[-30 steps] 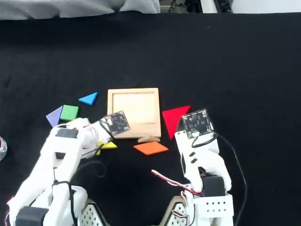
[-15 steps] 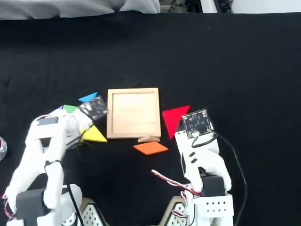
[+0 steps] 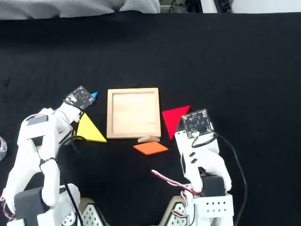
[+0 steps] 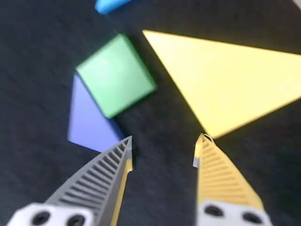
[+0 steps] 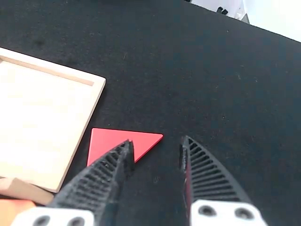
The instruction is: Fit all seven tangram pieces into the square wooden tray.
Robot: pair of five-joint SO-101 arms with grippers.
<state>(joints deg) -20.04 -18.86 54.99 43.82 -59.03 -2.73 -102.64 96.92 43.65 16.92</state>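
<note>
Nearby, the left gripper [image 4: 164, 138] was held open over bare cloth, between the purple triangle [image 4: 87, 122] and the yellow triangle [image 4: 225, 80]. If it were closed there, nothing would likely be caught, or the green square [image 4: 115, 75] just beyond could be nudged. The right gripper [image 5: 156, 140], likewise parted, was held over the red triangle [image 5: 106, 139], whose thin edge might be skidded rather than gripped. Farther off, the tray [image 3: 133, 113] was seen empty between them.
</note>
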